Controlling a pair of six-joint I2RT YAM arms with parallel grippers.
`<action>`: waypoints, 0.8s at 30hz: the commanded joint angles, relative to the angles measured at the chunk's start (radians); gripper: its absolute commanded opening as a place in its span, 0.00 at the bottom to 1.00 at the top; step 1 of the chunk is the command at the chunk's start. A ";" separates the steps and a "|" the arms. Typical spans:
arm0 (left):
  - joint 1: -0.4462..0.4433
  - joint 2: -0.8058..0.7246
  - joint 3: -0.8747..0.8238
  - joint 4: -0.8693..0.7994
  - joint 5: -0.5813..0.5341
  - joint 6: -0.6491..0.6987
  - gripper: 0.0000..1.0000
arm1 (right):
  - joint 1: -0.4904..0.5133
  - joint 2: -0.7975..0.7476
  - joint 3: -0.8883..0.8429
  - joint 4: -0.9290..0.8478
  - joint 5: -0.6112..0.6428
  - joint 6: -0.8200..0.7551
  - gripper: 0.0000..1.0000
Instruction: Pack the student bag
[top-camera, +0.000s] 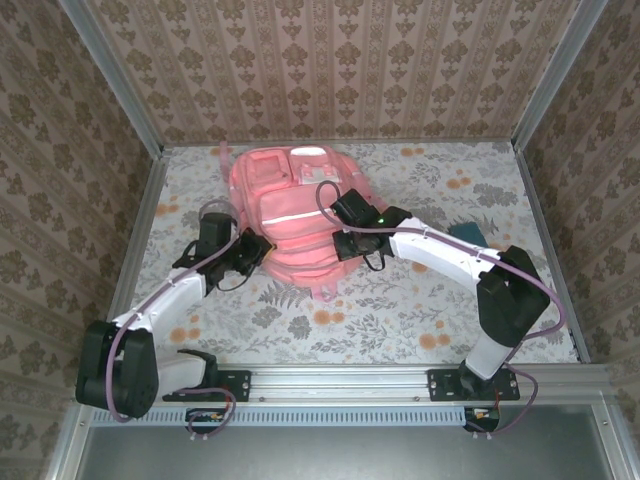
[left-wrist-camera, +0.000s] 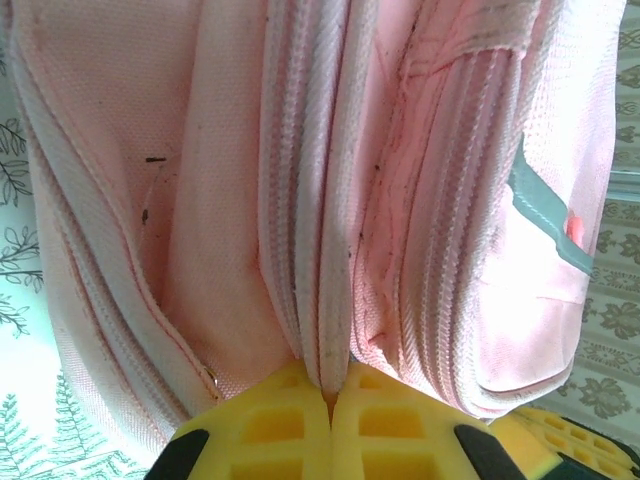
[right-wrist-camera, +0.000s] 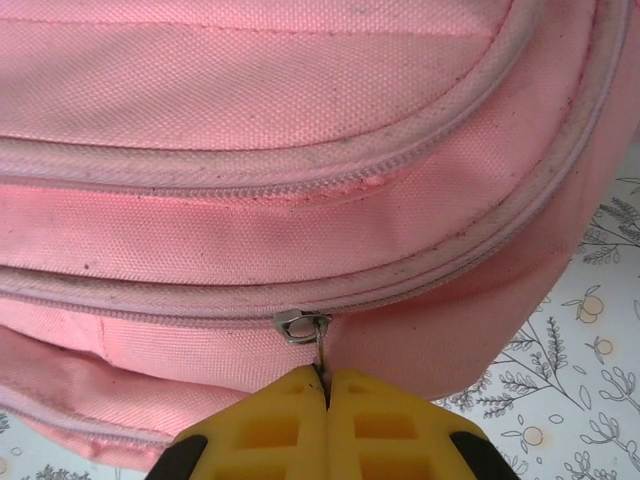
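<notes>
The student bag (top-camera: 292, 215), a salmon-pink backpack with zipped front pockets and a pale stripe, lies flat at the back middle of the table. My left gripper (top-camera: 257, 250) is at its lower left edge, shut on a piped fabric seam of the bag (left-wrist-camera: 330, 330); its yellow fingertips (left-wrist-camera: 290, 415) pinch that ridge. My right gripper (top-camera: 345, 245) sits at the bag's lower right edge, shut on the thin metal pull (right-wrist-camera: 321, 362) of a zipper slider (right-wrist-camera: 298, 325) on the bag (right-wrist-camera: 250, 230).
A small teal case (top-camera: 468, 234) lies on the floral tablecloth (top-camera: 400, 310) behind the right arm. Patterned walls close the table in at the back and both sides. Open cloth lies in front of the bag.
</notes>
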 joint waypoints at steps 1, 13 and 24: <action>0.042 0.031 0.058 -0.033 -0.055 0.078 0.00 | -0.025 -0.064 -0.042 -0.063 -0.015 -0.019 0.00; 0.073 0.191 0.227 -0.069 -0.050 0.187 0.03 | 0.104 -0.083 -0.151 0.130 -0.356 0.076 0.00; 0.102 0.059 0.129 -0.112 -0.025 0.136 0.39 | 0.113 0.013 -0.038 0.149 -0.296 0.134 0.00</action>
